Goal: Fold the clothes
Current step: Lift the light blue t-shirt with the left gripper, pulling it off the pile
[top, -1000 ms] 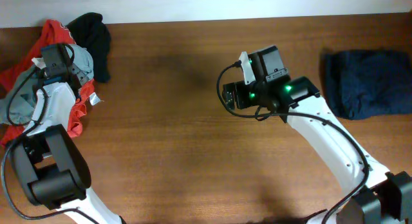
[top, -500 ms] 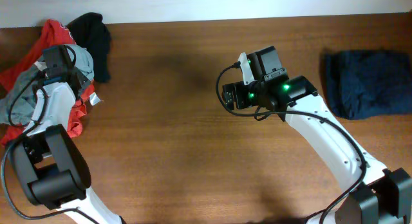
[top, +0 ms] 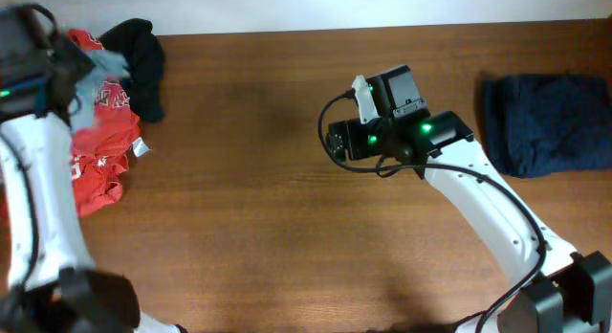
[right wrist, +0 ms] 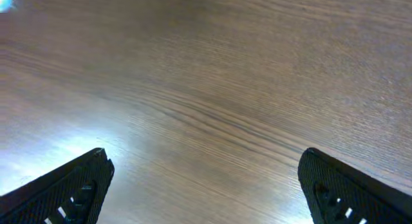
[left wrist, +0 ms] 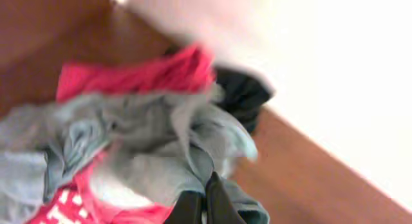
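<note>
Open table (top: 239, 209) lies between the heaped clothes (top: 100, 146) at left and the navy garment (top: 547, 122) at right.

Even lighting overhead; motion blur on left arm (top: 33, 189). Heavy blur over clothes (left wrist: 141, 134), left wrist view. Glare on table (right wrist: 58, 130), right wrist view.

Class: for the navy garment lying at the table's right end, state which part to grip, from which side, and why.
Probably the navy garment's left edge, pinched from above on the left: the heap lies low and flat, and that edge faces the open right gripper.
</note>
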Controlling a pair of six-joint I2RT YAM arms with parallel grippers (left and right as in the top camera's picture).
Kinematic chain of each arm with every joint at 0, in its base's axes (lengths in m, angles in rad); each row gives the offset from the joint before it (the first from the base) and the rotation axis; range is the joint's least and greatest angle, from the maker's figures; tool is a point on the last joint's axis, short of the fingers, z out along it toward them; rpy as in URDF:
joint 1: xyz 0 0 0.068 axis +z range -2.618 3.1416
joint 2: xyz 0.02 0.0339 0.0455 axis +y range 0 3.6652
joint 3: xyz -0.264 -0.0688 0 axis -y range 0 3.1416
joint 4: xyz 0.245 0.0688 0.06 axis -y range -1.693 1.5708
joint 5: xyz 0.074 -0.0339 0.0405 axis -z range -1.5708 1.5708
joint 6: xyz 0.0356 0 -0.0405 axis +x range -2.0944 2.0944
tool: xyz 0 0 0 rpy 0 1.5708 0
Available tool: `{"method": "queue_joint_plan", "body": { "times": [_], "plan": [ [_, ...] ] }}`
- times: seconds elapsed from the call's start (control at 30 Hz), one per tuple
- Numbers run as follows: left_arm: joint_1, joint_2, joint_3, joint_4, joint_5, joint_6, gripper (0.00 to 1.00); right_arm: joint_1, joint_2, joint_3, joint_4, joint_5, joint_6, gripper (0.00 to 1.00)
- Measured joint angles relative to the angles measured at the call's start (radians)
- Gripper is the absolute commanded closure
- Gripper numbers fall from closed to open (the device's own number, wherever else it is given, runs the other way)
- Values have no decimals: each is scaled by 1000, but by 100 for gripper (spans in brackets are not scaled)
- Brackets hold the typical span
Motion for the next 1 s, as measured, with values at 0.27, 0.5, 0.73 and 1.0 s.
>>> {"method": "queue_joint_plan", "body": {
  "times": [0.27,0.5,0.73,1.0],
  "plan": [
    [0,-151,77,1,102,0,99,0,0,107,-104,-45,3,5],
    [-50,-222,83,178,227,-24,99,-12,-22,290,-268,-55,2,5],
    [-145,-225,85,435,320,-148,99,-194,-130,453,-439,-63,2,4],
    [-338,-225,86,698,352,-207,99,-392,-180,464,-505,-100,2,4]
  ]
}}
